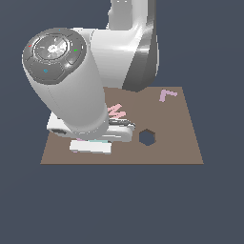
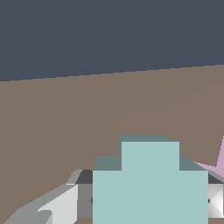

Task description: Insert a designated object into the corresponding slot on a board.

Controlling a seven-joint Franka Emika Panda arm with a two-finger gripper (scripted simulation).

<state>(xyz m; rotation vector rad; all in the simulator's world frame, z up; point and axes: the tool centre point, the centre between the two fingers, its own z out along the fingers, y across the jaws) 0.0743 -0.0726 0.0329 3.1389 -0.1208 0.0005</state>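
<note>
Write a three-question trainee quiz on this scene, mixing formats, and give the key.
1. True or false: the hexagonal hole in the board has a piece in it.
2. Fill in: the pink M lies to the exterior view's ____ of the hexagonal hole.
3. In the wrist view, what sits between the end effector fingers? A) pink M B) teal piece C) lilac piece

Key: 1 false; 2 left; 3 B.

On the board (image 1: 181, 138), the hexagonal hole (image 1: 147, 137) lies to the right of the M (image 1: 116, 112) and the T (image 1: 167, 95), the arm (image 1: 71, 90) covering the exterior view's left part
</note>
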